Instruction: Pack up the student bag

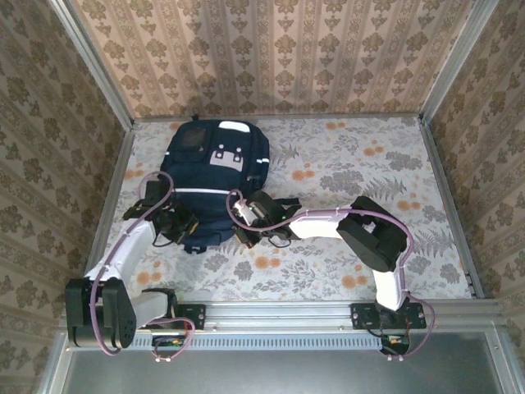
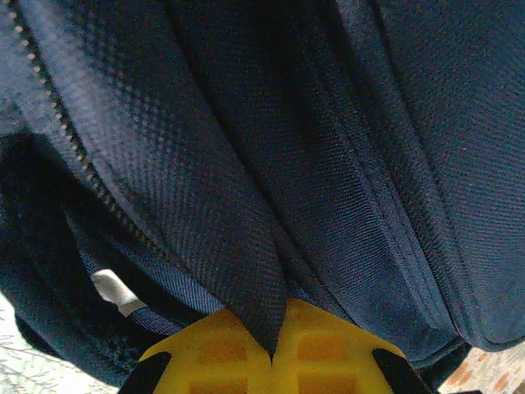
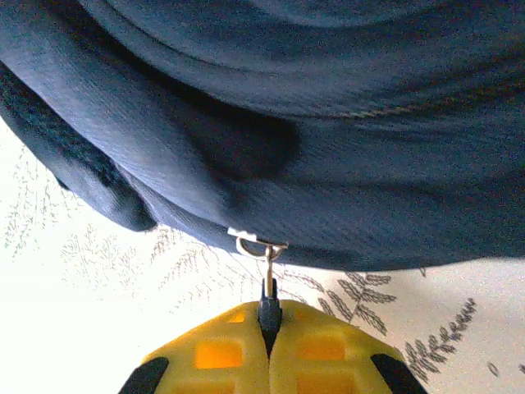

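The student bag (image 1: pixel 209 176), a large dark navy backpack with a thin white stripe and white buckle patches, lies flat on the table toward the back left. My left gripper (image 1: pixel 179 226) sits at its near left edge, shut on a fold of the bag's navy fabric (image 2: pixel 246 271) beside a zipper track (image 2: pixel 74 156). My right gripper (image 1: pixel 246 222) is at the bag's near right edge. In the right wrist view its yellow fingers (image 3: pixel 328 349) are shut on the bag's zipper pull (image 3: pixel 267 287), whose metal slider (image 3: pixel 256 243) hangs from the bag's lower seam.
The floral tablecloth (image 1: pixel 361 164) stretches out to the right of the bag. Patterned walls enclose the table on three sides, with a metal rail (image 1: pixel 328 308) along the near edge where the arm bases are bolted.
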Robot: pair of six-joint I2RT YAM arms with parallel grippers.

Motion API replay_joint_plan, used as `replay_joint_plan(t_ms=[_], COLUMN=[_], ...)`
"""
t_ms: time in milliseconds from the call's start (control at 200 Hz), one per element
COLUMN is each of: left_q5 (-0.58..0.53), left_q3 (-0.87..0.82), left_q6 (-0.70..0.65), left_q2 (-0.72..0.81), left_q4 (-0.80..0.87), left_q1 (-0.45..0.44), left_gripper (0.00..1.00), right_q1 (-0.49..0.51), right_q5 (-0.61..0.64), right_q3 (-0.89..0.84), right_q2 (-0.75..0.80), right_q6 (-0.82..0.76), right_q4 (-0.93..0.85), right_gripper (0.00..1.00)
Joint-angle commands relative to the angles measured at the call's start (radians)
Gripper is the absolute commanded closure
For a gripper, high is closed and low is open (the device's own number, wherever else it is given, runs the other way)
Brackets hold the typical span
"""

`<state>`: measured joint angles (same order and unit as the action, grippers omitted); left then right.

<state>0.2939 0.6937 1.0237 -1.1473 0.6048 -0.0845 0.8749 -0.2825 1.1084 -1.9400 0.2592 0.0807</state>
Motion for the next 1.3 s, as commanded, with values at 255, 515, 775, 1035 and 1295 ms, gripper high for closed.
replay_joint_plan(t_ms=[255,515,775,1035,1295], left_q5=[-0.098,0.027,0.077,0.041,0.025], left_q3=[0.106,0.085,0.048,0.051,0.037], left_q6=[-0.226,-0.196,-0.069,0.020,0.048], left_q2=[-0.001,0.058,0.013,-0.036,0.010], left_q4=[0.195,0.150,0.015,-0.043,0.025], left_q1=[0.125,0.105,-0.045,-0.184,-0.215], left_gripper=[0.88,0.55,0.49,0.53,0.52], right_q1=[0.002,0.029,0.029,0.027,0.026], right_q5=[-0.045,-0.067,-0.054,-0.044,-0.042], right_q3=[0.074,0.148,0.114,0.103,0.107], right_q2=[-0.037,-0.093,-0.078,-0.064,-0.068], right_q6=[-0.019,0.030,0.041,0.034,0.035], right_q4=[-0.043,-0.012,0.010,0.008,0.013], right_gripper=[1.00,1.00,1.00,1.00,1.00])
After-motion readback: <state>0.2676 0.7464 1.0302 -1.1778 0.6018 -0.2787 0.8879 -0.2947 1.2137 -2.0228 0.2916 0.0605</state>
